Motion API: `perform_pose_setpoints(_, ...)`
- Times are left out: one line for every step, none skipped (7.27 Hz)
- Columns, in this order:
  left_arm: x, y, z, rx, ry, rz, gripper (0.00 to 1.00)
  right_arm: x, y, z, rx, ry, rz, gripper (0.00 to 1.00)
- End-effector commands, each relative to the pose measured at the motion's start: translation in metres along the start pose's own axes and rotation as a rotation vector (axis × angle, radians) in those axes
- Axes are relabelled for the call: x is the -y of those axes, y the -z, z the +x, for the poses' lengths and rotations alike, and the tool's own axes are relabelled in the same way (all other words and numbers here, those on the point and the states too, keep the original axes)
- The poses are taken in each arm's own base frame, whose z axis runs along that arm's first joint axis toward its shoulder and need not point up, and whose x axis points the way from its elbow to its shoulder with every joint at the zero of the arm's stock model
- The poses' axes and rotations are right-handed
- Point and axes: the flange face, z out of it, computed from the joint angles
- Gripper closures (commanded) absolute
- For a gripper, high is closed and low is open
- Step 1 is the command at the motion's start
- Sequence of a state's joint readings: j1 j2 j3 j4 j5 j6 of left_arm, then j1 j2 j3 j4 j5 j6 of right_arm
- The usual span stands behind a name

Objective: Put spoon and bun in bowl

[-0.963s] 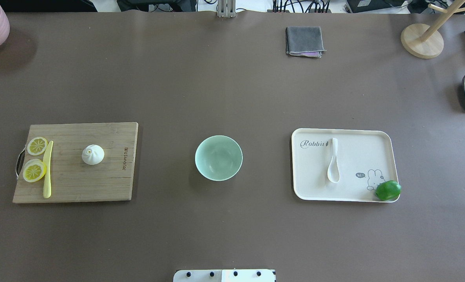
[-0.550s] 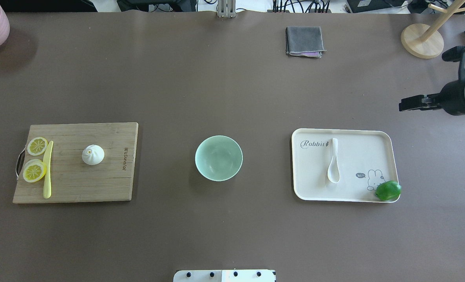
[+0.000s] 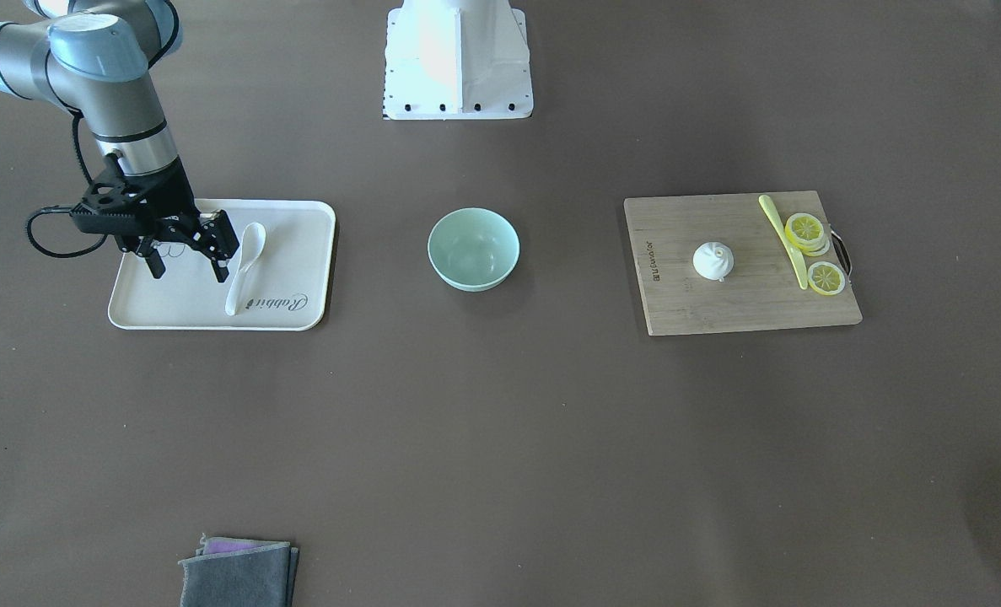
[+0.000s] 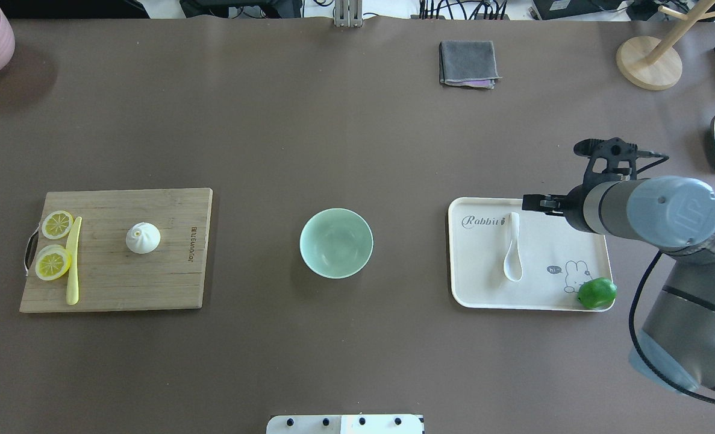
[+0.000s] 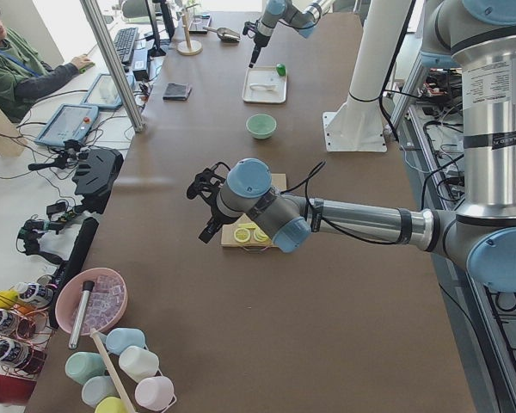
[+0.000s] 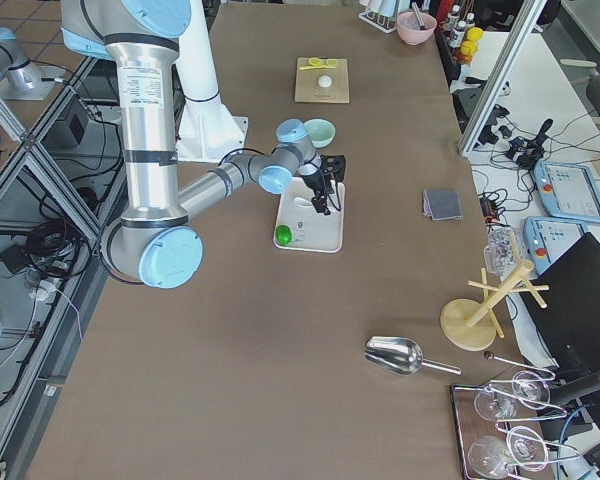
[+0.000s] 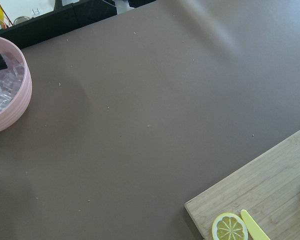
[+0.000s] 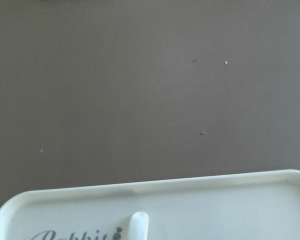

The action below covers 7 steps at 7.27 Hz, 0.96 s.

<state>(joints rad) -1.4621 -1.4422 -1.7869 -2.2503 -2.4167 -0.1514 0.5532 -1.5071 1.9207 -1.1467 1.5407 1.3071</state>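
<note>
The right arm has swung in from the right edge of the overhead frame, and the right gripper (image 3: 190,271) now hangs over the cream tray (image 4: 550,238) at centre right, jaws spread wide and holding nothing. In the front-facing view one finger (image 3: 221,268) stands just beside the spoon (image 4: 512,253); whether it touches cannot be told.

The spoon has not shifted. It lies flat on the left half of the tray in the overhead view, scoop toward the bottom of the frame and handle tip by the "Rabbit" lettering. A green lime (image 4: 597,293) sits at the tray's lower right corner.

The bowl (image 4: 336,243) stands at the centre of the brown counter (image 4: 357,132), well apart from the tray, with nothing in it.

At the left of the overhead frame the bun (image 4: 143,237) rests pleats-up on a wooden cutting board (image 4: 152,277). Two lemon slices (image 4: 56,224) and a yellow-green knife (image 4: 73,265) lie along the board's left edge.

The left gripper (image 5: 209,225) hovers above the counter near that end of the board, seen clearly only from the side camera — its jaws are wide open.
</note>
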Motion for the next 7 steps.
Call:
perform_pose_setpoints(-0.001, -0.001, -0.001, -0.001, 0.003, -0.002, 0.02, -0.039, -0.016, -0.02, -0.006, 0.011, 0.027, 0.35)
perform_pose_setpoints(-0.001, -0.001, -0.001, -0.001, 0.001, -0.002, 0.02, -0.044, -0.017, -0.026, 0.0, 0.017, 0.024, 0.44)
perform_pose_setpoints(-0.002, 0.0, -0.001, -0.002, 0.001, -0.003, 0.02, -0.051, -0.025, -0.031, -0.008, 0.029, 0.036, 0.47)
perform_pose_setpoints(-0.003, -0.001, -0.001, -0.002, 0.002, -0.004, 0.02, -0.051, -0.033, -0.036, -0.015, 0.031, 0.041, 0.52)
perform_pose_setpoints(-0.004, -0.001, -0.001, 0.0, 0.003, -0.004, 0.02, -0.051, -0.034, -0.034, -0.02, 0.034, 0.041, 0.57)
perform_pose_setpoints(-0.004, -0.001, -0.001, -0.002, 0.002, -0.004, 0.02, -0.051, -0.034, -0.033, -0.022, 0.036, 0.041, 0.65)
perform_pose_setpoints(-0.005, -0.001, -0.001, -0.002, 0.003, -0.005, 0.02, -0.05, -0.033, -0.035, -0.023, 0.036, 0.041, 1.0)
